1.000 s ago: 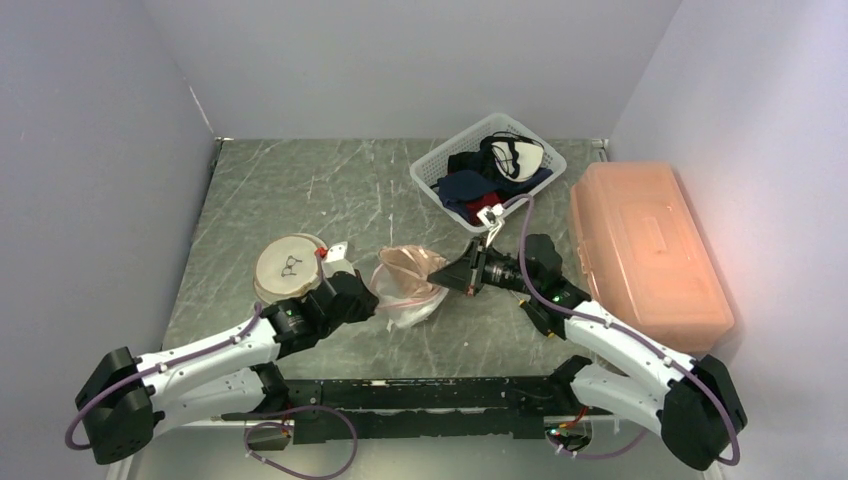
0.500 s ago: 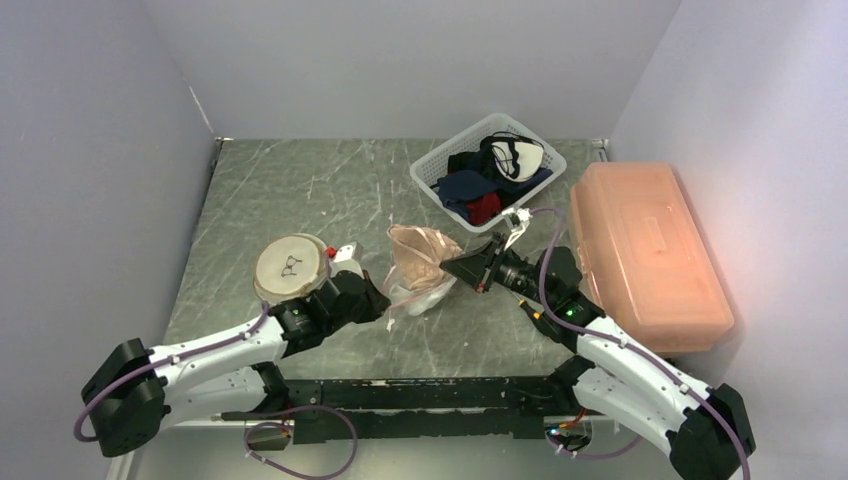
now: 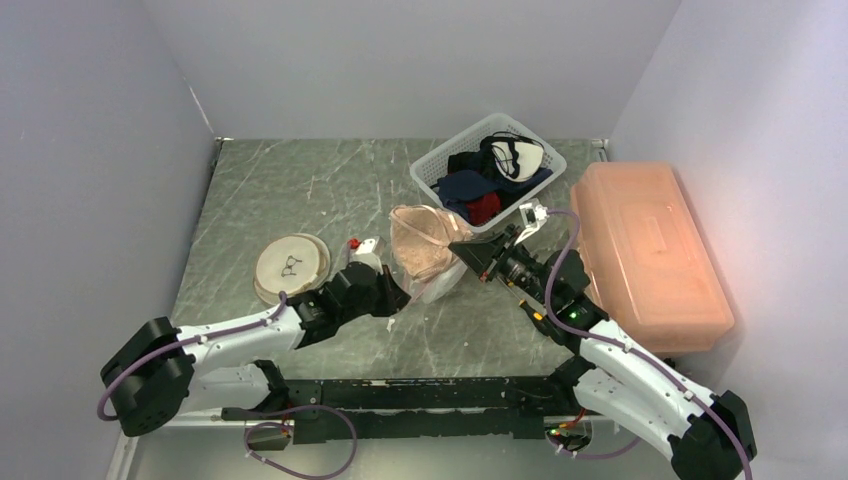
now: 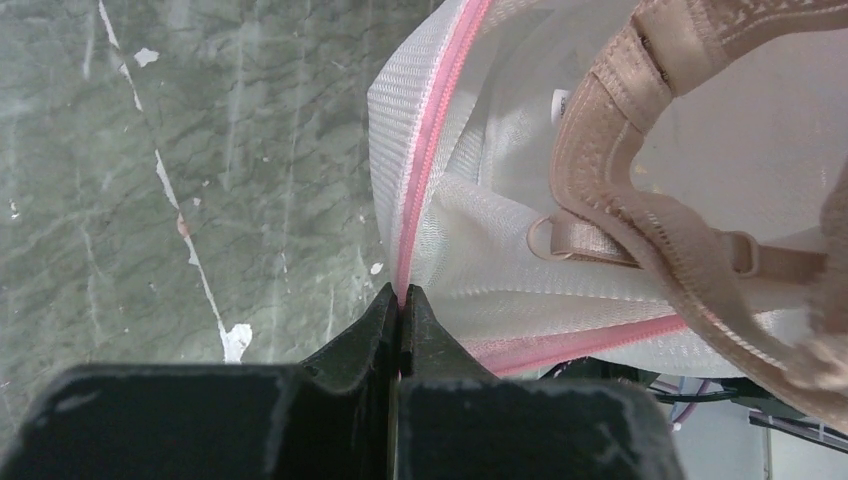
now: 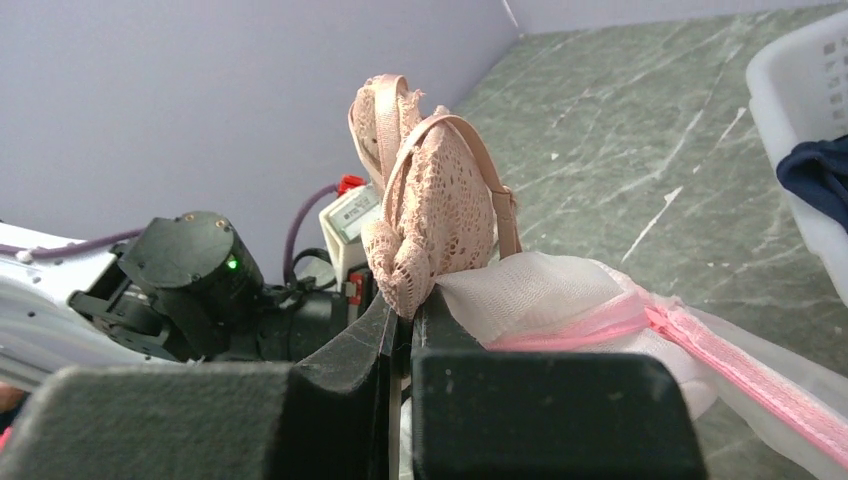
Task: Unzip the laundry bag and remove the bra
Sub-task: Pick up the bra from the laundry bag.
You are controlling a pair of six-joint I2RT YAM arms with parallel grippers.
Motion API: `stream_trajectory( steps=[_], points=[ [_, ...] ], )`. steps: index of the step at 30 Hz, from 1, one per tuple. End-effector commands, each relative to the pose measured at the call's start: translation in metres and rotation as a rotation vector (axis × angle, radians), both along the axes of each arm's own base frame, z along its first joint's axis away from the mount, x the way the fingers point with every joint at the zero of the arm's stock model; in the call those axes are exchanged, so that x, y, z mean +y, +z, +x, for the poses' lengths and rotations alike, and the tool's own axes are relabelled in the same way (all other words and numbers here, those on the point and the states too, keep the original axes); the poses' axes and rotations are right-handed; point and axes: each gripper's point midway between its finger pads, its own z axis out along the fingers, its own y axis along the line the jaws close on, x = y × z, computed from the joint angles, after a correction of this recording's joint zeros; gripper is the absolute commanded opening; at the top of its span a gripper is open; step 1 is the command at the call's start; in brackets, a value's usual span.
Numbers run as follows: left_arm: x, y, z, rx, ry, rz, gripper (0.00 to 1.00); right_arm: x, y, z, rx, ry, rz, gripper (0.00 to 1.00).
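View from the near edge of the table (image 3: 300, 190) toward the back wall. The left gripper (image 4: 400, 308) has its two fingers pressed together on the pink zipper (image 4: 437, 150) edge of the white mesh laundry bag (image 4: 470, 230). In the left wrist view the zipper tape runs straight away from the fingertips.

The bag sits in the middle of the table between the two grippers, its mouth unzipped and gaping toward the right gripper (image 5: 400, 312). That gripper is clamped on the lace edge of the beige bra (image 5: 432, 215).

The bra is partly out of the bag. In the right wrist view its long axis stands roughly upright above the fingertips, with the straps gathered at the top and the lace cup below, resting against the bag's rim. From above, it lies across the far side of the bag, just left of the right gripper.

To the left, a round tan disc (image 3: 290, 265) lies flat on the table, apart from the bag. Farther back stands a white basket (image 3: 428, 168) heaped with dark clothes (image 3: 478, 190). A closed orange box (image 3: 645, 250) sits along the right wall.
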Motion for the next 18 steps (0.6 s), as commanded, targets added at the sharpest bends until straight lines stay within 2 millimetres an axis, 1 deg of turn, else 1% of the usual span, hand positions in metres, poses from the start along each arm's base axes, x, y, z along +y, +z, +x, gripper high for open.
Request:
stream_trajectory(
  steps=[1, 4, 7, 10, 12, 15, 18],
  points=[
    [-0.005, 0.003, 0.003, -0.024, -0.023, -0.002, 0.03, -0.01, 0.072, -0.003, -0.17, -0.033, 0.179, 0.0],
    [0.0, -0.007, 0.0, -0.002, -0.014, 0.014, 0.03, -0.015, 0.093, -0.006, -0.208, -0.043, 0.223, 0.0],
    [-0.001, -0.009, -0.002, 0.007, -0.019, 0.003, 0.03, -0.018, 0.111, -0.007, -0.232, -0.051, 0.275, 0.0],
    [-0.006, -0.004, -0.003, 0.001, -0.038, -0.011, 0.03, -0.02, 0.121, -0.005, -0.247, -0.068, 0.31, 0.0],
    [-0.01, 0.0, -0.001, -0.003, -0.046, -0.017, 0.03, -0.024, 0.122, 0.002, -0.239, -0.103, 0.335, 0.0],
    [-0.024, 0.019, 0.004, -0.03, -0.08, -0.053, 0.03, -0.026, 0.119, 0.008, -0.222, -0.122, 0.384, 0.0],
    [-0.042, 0.042, 0.008, -0.066, -0.132, -0.108, 0.03, -0.023, 0.129, 0.001, -0.232, -0.06, 0.482, 0.0]
  ],
)
